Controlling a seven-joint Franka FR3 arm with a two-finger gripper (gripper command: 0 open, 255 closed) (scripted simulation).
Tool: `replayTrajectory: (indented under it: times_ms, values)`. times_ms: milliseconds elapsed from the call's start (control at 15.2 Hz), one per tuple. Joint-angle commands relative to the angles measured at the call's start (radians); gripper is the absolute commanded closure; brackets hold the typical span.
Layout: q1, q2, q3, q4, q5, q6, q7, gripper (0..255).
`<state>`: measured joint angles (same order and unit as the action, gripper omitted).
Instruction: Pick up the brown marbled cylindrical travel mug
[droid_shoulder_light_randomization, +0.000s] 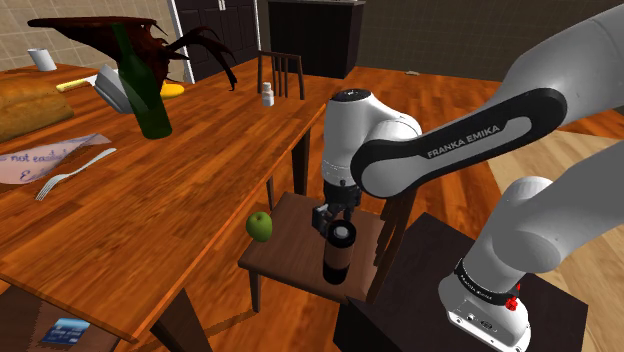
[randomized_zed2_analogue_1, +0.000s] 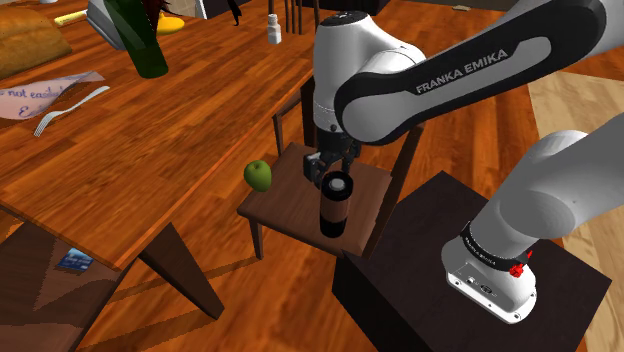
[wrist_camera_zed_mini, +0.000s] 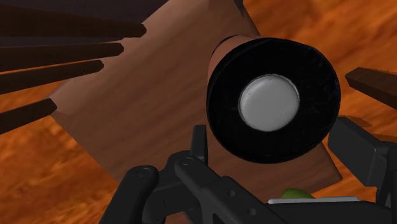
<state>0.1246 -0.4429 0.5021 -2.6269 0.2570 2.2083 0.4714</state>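
Object: travel mug (droid_shoulder_light_randomization: 338, 258), a tall, plain cylinder.
Colour: brown mottled body that was darker toward the top.
Lid: black round lid (wrist_camera_zed_mini: 270, 102) with a pale grey disc at its centre.
Pose: it stood upright with the lid uppermost.
Place: it rested on the seat of a small wooden chair (droid_shoulder_light_randomization: 290, 238), toward the seat's right side. The chair was just right of the long wooden table (droid_shoulder_light_randomization: 150, 220).

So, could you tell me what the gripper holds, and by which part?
It cannot be told: the gripper sits at the black lid of the travel mug.
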Motion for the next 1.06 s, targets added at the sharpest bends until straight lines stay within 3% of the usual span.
replayTrajectory:
  times_ms: [0, 990]
  values:
    - [0.001, -0.012, -0.005, 0.012, 0.000, -0.025, -0.001, 255]
    - [0.003, -0.096, -0.051, 0.132, -0.013, -0.228, -0.007, 255]
